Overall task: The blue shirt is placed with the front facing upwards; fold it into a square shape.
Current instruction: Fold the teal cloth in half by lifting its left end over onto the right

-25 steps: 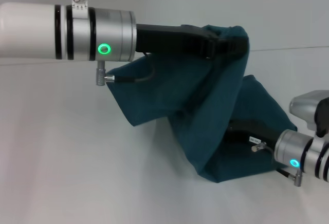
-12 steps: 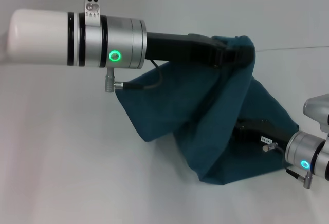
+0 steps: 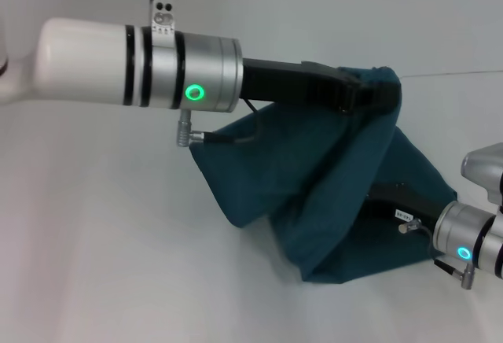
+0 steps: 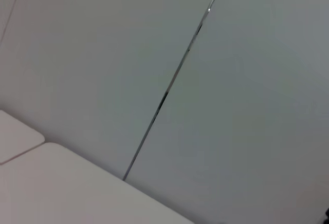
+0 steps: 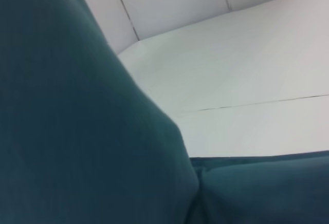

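Observation:
The blue shirt (image 3: 314,178) is bunched and twisted, with its lettering hidden. One end hangs from my left gripper (image 3: 383,91), which is shut on the cloth and holds it up above the table at the upper right. From there the cloth drapes down over my right gripper (image 3: 393,201), which reaches in low from the right and ends under the fabric. The shirt's lowest fold rests on the table. The shirt fills much of the right wrist view (image 5: 77,131). The left wrist view shows no shirt.
The white table (image 3: 102,241) spreads to the left and front of the shirt. A seam line (image 3: 456,73) crosses the table behind the shirt. The left wrist view shows only pale panels and a table corner (image 4: 31,147).
My left arm has moved to the right, carrying the raised end of the shirt with it. My right arm has shifted slightly to the right. The shirt's lower fold has slid right.

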Action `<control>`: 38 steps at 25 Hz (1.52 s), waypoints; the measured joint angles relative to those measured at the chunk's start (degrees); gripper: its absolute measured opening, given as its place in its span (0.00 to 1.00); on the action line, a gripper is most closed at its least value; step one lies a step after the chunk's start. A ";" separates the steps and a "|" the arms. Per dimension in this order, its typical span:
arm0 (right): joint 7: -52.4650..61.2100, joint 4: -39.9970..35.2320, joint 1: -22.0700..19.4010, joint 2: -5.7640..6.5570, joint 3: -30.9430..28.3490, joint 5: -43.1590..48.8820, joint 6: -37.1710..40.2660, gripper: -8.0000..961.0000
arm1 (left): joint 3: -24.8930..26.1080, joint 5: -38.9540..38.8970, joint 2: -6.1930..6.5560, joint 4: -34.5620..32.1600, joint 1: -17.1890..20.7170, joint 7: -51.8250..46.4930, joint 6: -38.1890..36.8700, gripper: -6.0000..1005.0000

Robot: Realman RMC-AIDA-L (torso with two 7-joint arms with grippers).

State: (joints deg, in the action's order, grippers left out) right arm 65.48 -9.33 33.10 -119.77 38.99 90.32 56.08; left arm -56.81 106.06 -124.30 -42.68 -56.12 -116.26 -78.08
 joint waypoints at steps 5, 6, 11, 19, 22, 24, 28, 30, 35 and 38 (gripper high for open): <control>0.13 -0.40 -0.77 0.15 -1.64 -0.17 -0.31 0.02 | -4.70 -1.82 -0.07 2.00 -0.38 -0.05 4.39 0.04; 0.16 -0.55 -1.01 0.15 -2.56 -0.16 -0.39 0.02 | -5.55 -2.21 -0.07 2.35 -0.42 -0.05 5.34 0.04; 0.14 -2.69 -3.09 0.23 -8.39 -0.21 -0.07 0.02 | -9.68 -2.98 -0.24 2.91 -0.85 -0.36 9.01 0.04; 0.57 -6.64 -7.23 0.32 -14.59 -0.32 2.01 0.02 | -11.99 -5.19 -0.28 4.97 -2.17 -0.09 12.07 0.05; 0.74 -7.41 -8.01 0.34 -16.48 -0.32 2.42 0.03 | -13.37 -5.82 -0.33 6.15 -3.06 -0.06 13.19 0.05; 1.02 -7.98 -8.42 0.34 -17.35 -0.32 2.46 0.05 | -14.98 -7.06 -0.35 6.71 -3.42 -0.02 14.27 0.05; 1.21 -8.50 -8.87 0.34 -18.05 -0.32 2.52 0.09 | -19.08 -9.26 -0.35 7.15 -3.84 -0.18 17.28 0.05; 1.22 -8.75 -9.01 0.34 -18.07 -0.32 2.53 0.10 | -21.15 -10.70 -0.34 7.24 -3.96 -0.31 18.86 0.05; 1.24 -8.90 -9.39 0.34 -18.11 -0.32 2.54 0.12 | -25.89 -12.78 -0.33 7.24 -4.60 -0.29 23.27 0.05; 1.59 -8.93 -9.53 0.34 -18.13 -0.32 2.54 0.13 | -27.88 -13.35 -0.33 7.45 -5.44 -0.45 25.16 0.05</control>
State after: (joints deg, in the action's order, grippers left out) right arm 67.08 -18.26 23.56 -119.44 20.87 90.00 58.63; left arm -84.69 92.72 -124.63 -35.22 -61.56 -116.71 -52.92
